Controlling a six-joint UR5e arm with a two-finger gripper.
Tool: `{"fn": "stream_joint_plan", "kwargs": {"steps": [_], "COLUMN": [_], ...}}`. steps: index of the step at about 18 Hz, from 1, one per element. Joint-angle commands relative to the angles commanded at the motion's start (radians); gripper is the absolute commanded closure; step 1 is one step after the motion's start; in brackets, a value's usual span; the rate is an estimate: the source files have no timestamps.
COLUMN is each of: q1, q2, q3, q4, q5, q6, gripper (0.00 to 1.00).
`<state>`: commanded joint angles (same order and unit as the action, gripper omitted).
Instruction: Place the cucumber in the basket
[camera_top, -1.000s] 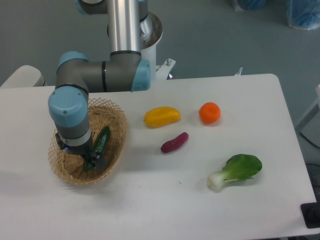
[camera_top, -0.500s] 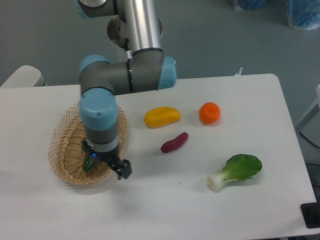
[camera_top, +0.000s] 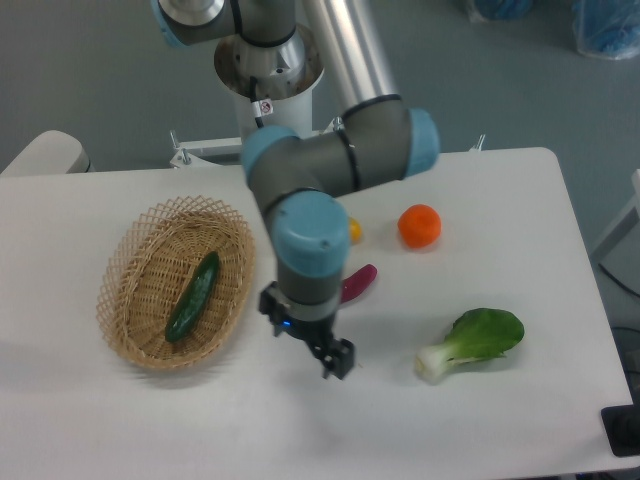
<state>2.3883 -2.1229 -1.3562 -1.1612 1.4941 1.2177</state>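
Observation:
The dark green cucumber (camera_top: 194, 296) lies lengthwise inside the tan wicker basket (camera_top: 128, 262) at the left of the table. My gripper (camera_top: 309, 336) hangs over bare table to the right of the basket, well apart from it. Its fingers stand apart and hold nothing.
A purple-red vegetable (camera_top: 357, 281) pokes out from behind the wrist, and a yellow item (camera_top: 354, 230) is mostly hidden by the arm. An orange (camera_top: 419, 226) sits further right. A bok choy (camera_top: 474, 341) lies at the front right. The arm reaches in from the back.
The arm has swung right, away from the basket, over the last second. The cucumber was let go and now lies uncovered in the basket.

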Motion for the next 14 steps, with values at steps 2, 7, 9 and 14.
{"fn": "stream_joint_plan", "kwargs": {"steps": [2, 7, 9, 14], "q1": [0.021, 0.043, 0.048, 0.058], "q2": [-0.018, -0.060, -0.078, -0.098], "q3": [0.009, 0.045, 0.068, 0.077], "q4": [-0.002, -0.002, -0.002, 0.006], "q5": [0.000, 0.028, 0.029, 0.051], "q6": [0.061, 0.115, 0.121, 0.212], "gripper": [0.00, 0.00, 0.00, 0.00]}}
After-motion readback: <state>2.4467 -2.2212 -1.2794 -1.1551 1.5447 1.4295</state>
